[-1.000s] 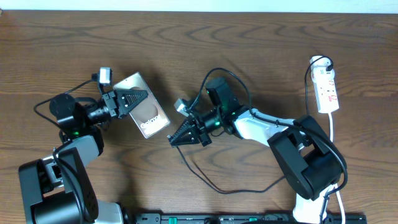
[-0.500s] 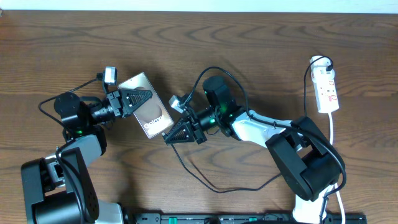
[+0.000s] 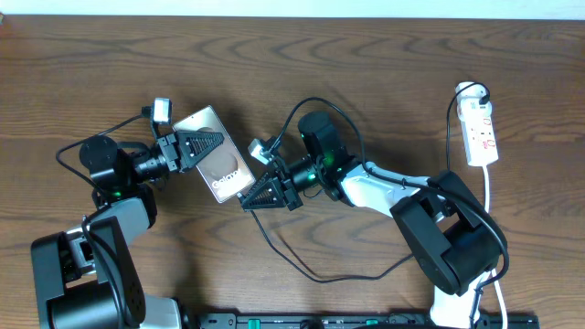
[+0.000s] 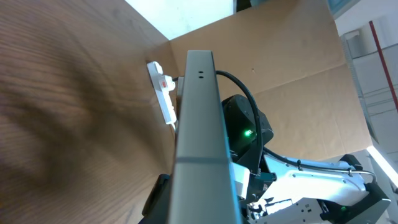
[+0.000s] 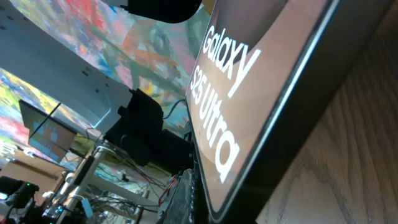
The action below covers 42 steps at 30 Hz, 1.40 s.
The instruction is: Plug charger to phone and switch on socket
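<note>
The phone (image 3: 222, 167), a brown-grey slab with white "Galaxy" lettering, is held tilted above the table. My left gripper (image 3: 201, 146) is shut on its upper end. In the left wrist view its grey edge (image 4: 199, 118) fills the middle. My right gripper (image 3: 255, 198) is shut, its tip right against the phone's lower end. The thin black charger (image 3: 302, 267) runs out from under its fingers and loops over the table; the plug tip is hidden. The right wrist view shows the phone's face (image 5: 249, 93) in the middle, very close. The white socket (image 3: 481, 131) lies at the far right.
The socket's white cord (image 3: 487, 196) runs down the right edge past the right arm's base (image 3: 452, 242). The left arm's base (image 3: 87, 265) stands at the lower left. The left wrist view shows the socket (image 4: 163, 96) against a cardboard wall (image 4: 280, 56).
Over the last second the right gripper moved left and up to the phone's lower end, dragging the cable along. The left gripper shifted slightly right with the phone. Both are still for the last half second.
</note>
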Motion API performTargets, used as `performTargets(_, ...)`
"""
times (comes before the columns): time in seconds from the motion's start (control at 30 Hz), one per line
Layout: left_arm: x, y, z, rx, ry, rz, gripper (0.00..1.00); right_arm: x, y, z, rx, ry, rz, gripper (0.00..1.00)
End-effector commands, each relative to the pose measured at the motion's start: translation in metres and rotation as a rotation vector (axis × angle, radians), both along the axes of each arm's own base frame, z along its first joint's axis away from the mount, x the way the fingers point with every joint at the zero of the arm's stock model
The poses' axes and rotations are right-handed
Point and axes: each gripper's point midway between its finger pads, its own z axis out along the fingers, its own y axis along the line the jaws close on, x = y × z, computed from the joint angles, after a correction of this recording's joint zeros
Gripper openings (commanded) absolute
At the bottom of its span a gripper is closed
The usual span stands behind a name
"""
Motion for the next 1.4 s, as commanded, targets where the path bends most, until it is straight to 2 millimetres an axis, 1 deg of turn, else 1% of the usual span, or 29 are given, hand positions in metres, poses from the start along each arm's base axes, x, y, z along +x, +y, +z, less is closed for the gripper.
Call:
performTargets(0.0, -0.001, -0.001, 0.004, 0.017, -0.047, -0.001, 0.07, -0.002, 0.001, 0.004, 0.01, 0.001, 0.016, 0.01)
performTargets(0.3, -0.002, -0.002, 0.004, 0.017, -0.047, -0.009, 0.08, -0.002, 0.001, 0.003, 0.01, 0.0, 0.014, 0.01)
performTargets(0.33, -0.002, -0.002, 0.004, 0.017, -0.047, -0.009, 0.06, -0.002, 0.001, 0.003, 0.009, 0.0, 0.014, 0.01)
performTargets(0.6, -0.003, -0.002, 0.004, 0.012, -0.035, -0.012, 0.07, 0.003, 0.003, 0.0, -0.017, 0.013, -0.02, 0.01)
performTargets(1.03, -0.007, -0.003, 0.004, 0.013, -0.033, -0.036, 0.07, 0.003, 0.003, 0.001, -0.021, 0.021, -0.021, 0.01)
performTargets(1.37, -0.007, -0.004, 0.004, 0.013, -0.033, -0.039, 0.07, 0.012, 0.004, 0.011, -0.023, 0.069, -0.048, 0.01)
